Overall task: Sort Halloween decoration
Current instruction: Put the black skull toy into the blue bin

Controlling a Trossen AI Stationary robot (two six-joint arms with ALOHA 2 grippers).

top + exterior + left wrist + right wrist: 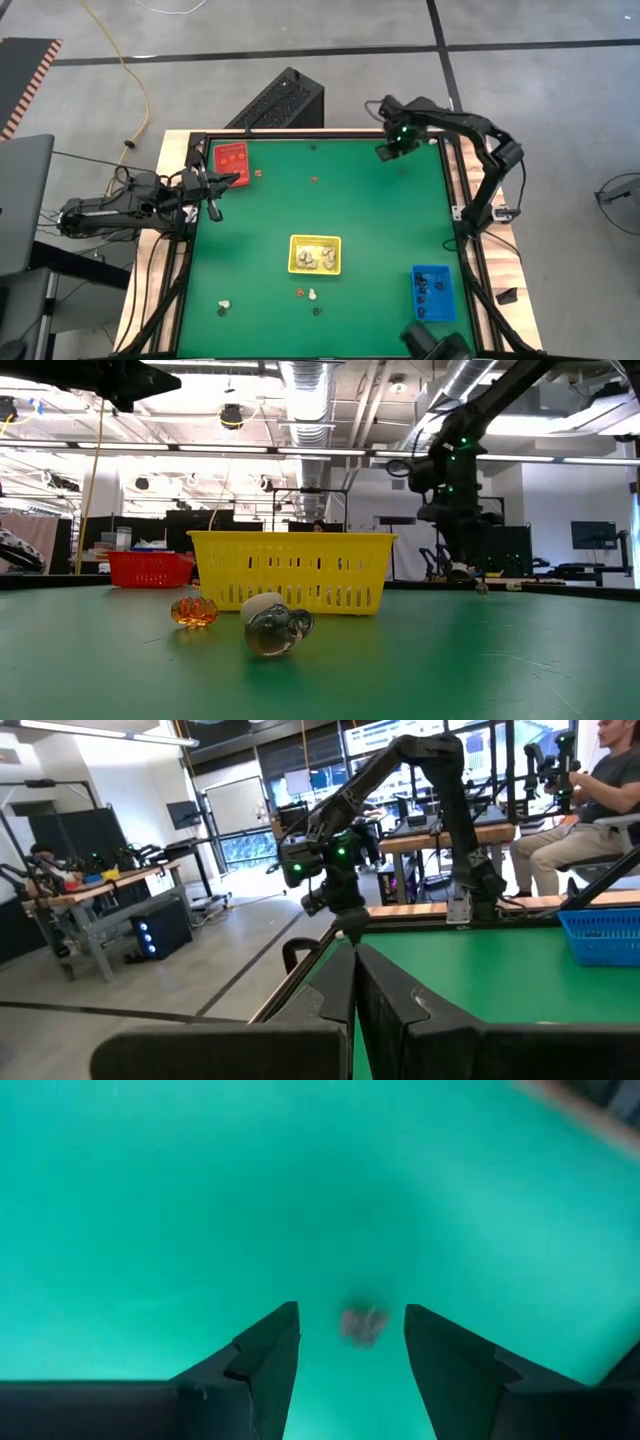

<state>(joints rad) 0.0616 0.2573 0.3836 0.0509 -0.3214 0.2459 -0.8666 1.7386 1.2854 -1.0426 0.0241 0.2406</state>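
Over the far right corner, the right gripper hangs with fingers spread around a small trinket on the green table. Yellow tray, blue tray and red tray already hold pieces; several strays remain. Left gripper, pressed together, waits by the red tray.

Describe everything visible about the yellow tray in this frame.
The yellow tray is a rectangular basket, plastic-looking, with slotted walls and a flared rim in the low view. It sits upright and flat on the green table, near the middle. Several cream-white trinkets lie inside it. Neither claw touches it.
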